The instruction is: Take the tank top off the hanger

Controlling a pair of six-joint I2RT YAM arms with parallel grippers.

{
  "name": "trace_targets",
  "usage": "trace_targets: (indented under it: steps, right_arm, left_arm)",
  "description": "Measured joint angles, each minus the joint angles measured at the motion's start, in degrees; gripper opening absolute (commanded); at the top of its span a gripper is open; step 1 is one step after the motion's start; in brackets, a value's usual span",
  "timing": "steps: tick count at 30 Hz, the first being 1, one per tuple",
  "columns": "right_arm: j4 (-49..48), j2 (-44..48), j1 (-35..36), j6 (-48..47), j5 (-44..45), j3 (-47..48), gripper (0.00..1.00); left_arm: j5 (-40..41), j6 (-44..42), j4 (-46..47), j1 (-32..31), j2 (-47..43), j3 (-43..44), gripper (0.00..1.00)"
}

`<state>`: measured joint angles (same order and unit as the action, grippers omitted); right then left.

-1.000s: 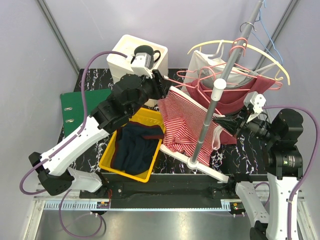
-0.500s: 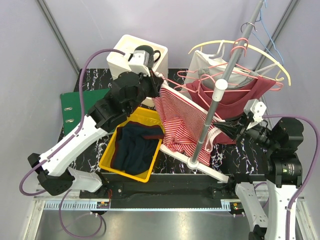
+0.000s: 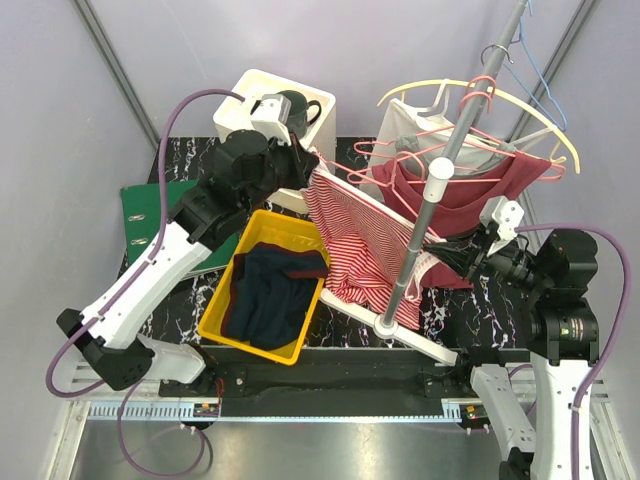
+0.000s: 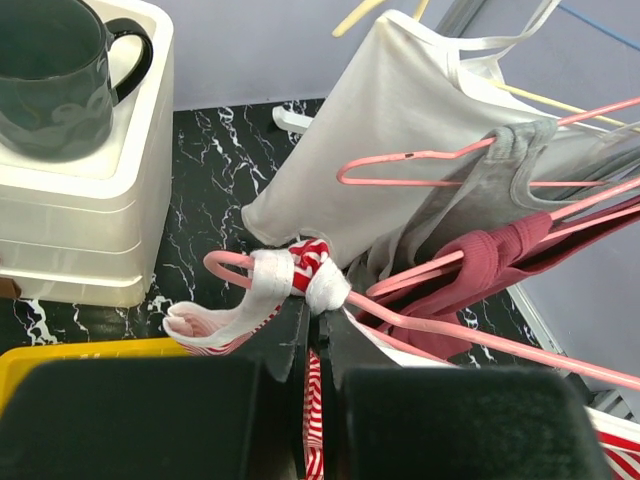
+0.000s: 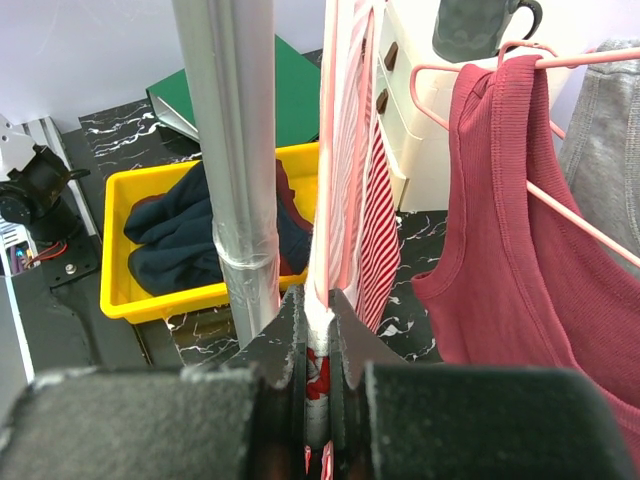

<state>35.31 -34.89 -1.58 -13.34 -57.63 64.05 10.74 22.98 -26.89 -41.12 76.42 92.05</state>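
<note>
The red-and-white striped tank top (image 3: 362, 232) hangs stretched between my two grippers, behind the rack pole. My left gripper (image 3: 306, 170) is shut on its bunched white strap (image 4: 268, 282), right where that strap wraps the curved end of a pink hanger (image 4: 222, 262). In the left wrist view the left gripper (image 4: 318, 322) pinches striped cloth between its jaws. My right gripper (image 3: 449, 256) is shut on the top's white-edged far side. From the right wrist, the right gripper (image 5: 318, 302) clamps that edge, and the striped tank top (image 5: 378, 205) runs away from it.
The grey rack pole (image 3: 428, 215) (image 5: 236, 150) rises between the arms, close to the right gripper. A maroon top (image 3: 470, 190) and pale tops (image 4: 400, 110) hang on other hangers. A yellow bin (image 3: 222, 322) holds dark clothes. A white box (image 3: 258, 105) carries a dark mug; a green folder (image 3: 148, 208) lies left.
My left gripper has shut on the strap at the hanger's end and drawn it leftward, pulling the striped top tauter. The right gripper has kept its grip, shifting only slightly.
</note>
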Motion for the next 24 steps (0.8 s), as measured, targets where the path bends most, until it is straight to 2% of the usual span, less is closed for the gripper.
trace_targets:
  steps: [7, 15, 24]
  right_arm:
    - [0.02, -0.85, 0.09, -0.44, 0.07, 0.00, 0.00]
    - [0.02, -1.64, 0.50, -0.15, 2.16, 0.07, 0.00]
    - [0.04, -2.25, 1.29, 3.32, 2.78, 0.11, 0.00]
  left_arm:
    - [-6.27, 1.27, -2.08, 3.85, 2.27, 1.79, 0.00]
    - [-20.35, 4.61, -3.58, 10.56, 1.81, 1.01, 0.00]
    - [-39.41, 13.60, 3.85, 20.02, -5.62, -13.49, 0.01]
